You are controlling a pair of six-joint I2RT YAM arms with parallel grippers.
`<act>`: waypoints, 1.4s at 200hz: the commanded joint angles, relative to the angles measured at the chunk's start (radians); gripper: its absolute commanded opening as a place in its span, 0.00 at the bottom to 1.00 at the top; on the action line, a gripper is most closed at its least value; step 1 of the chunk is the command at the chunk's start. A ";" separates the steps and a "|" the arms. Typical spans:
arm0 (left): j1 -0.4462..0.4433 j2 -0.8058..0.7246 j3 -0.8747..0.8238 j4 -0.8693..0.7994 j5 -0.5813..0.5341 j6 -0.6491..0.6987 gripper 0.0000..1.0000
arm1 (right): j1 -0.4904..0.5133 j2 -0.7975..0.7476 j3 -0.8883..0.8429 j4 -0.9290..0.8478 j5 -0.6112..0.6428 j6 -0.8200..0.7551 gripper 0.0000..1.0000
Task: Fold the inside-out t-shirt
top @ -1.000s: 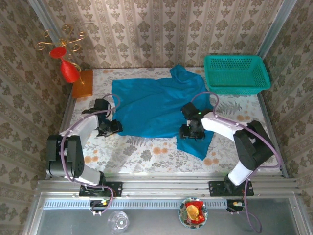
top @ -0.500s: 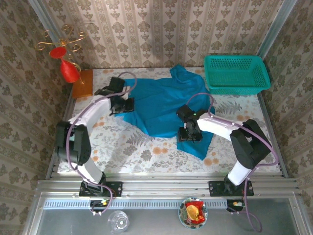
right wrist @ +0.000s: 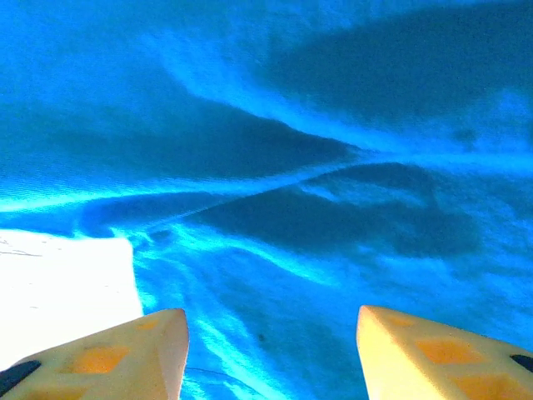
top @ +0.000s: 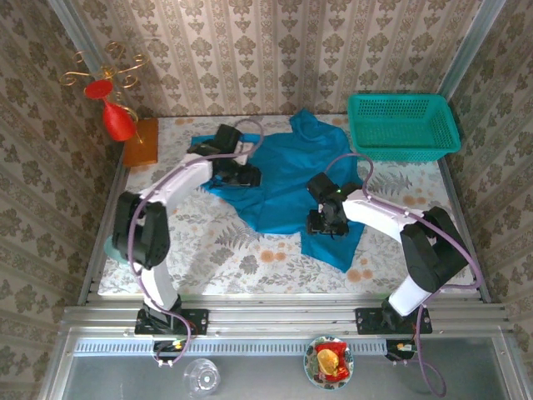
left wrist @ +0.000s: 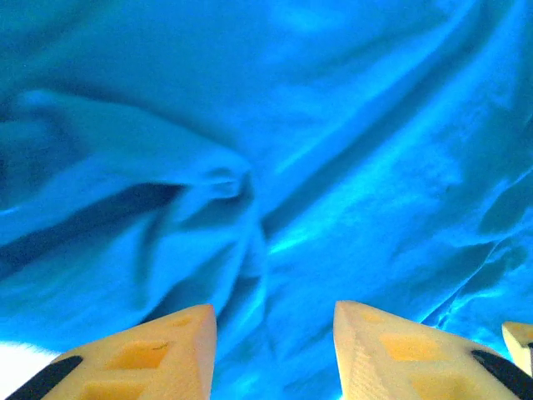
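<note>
Where the flower-patterned table (top: 225, 250) carries the work, the count stands: one bright blue soft cloth t-shirt (top: 287, 179), rumpled at mid-table; one teal plastic mesh basket (top: 404, 125) at the far right corner; two arms. The left arm reaches far and inward, with the left gripper (top: 246, 177) above the shirt's left edge, fingers partly apart over a ridge of cloth, clasping nothing. The right arm bends inward, with the right gripper (top: 326, 227) on the shirt's near part, fingers wide, empty. The shirt's long axis runs from far left to near right.
</note>
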 commanded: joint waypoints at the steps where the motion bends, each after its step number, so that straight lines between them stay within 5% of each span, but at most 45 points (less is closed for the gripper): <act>1: 0.091 -0.062 -0.078 0.004 0.034 -0.003 0.41 | 0.009 0.006 0.056 0.026 -0.047 0.017 0.57; 64: 0.149 0.063 -0.086 0.114 0.219 -0.060 0.49 | 0.039 0.073 0.135 0.018 -0.068 0.018 0.57; 162: 0.148 0.376 0.154 0.204 0.272 -0.065 0.55 | 0.080 0.079 0.134 0.029 -0.071 0.053 0.57; 213: 0.149 0.399 0.192 0.268 0.419 -0.032 0.51 | 0.086 0.062 0.131 0.015 -0.055 0.048 0.57; 280: 0.119 0.316 0.115 0.251 0.448 0.072 0.38 | 0.086 0.049 0.117 0.021 -0.049 0.044 0.57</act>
